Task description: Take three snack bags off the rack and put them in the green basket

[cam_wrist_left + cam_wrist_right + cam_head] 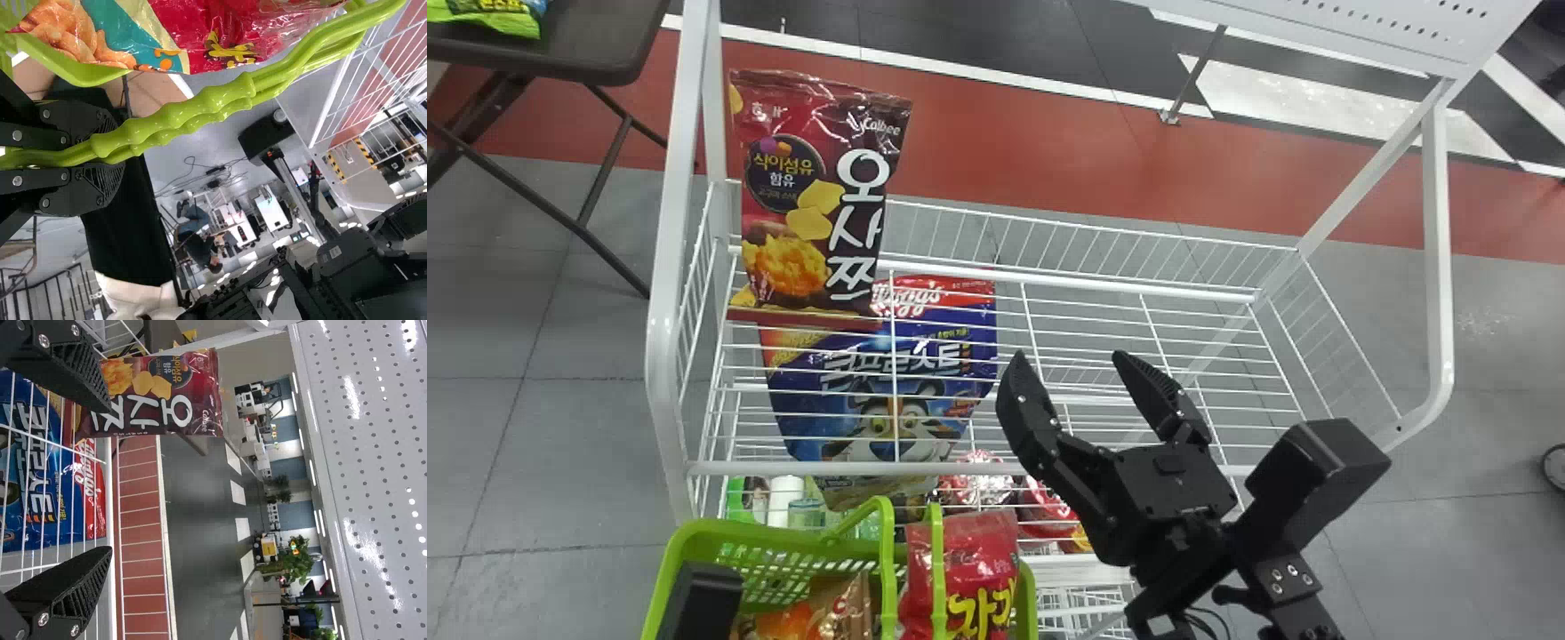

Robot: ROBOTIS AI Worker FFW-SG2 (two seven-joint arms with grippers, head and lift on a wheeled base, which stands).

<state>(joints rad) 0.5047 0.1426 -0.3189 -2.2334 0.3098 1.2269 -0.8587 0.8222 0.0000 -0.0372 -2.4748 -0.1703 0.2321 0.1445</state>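
In the head view my right gripper (1072,361) stands open over the white wire rack (1280,302), right of a maroon snack bag (809,196) upright at the rack's left end. The right wrist view has the open gripper (108,480) with that maroon bag (160,393) beyond one finger. My left gripper (698,600) is by the green basket (694,547), which holds a red bag (960,573) and an orange-brown bag (805,613). In the left wrist view the gripper (103,153) is shut on the basket's green handles (220,100).
Beneath the top shelf's wires lies a blue cereal bag (889,400), with red packs (978,484) and small bottles (787,498) lower down. A perforated white panel (373,467) overhangs the rack. A dark table (596,44) stands at the back left.
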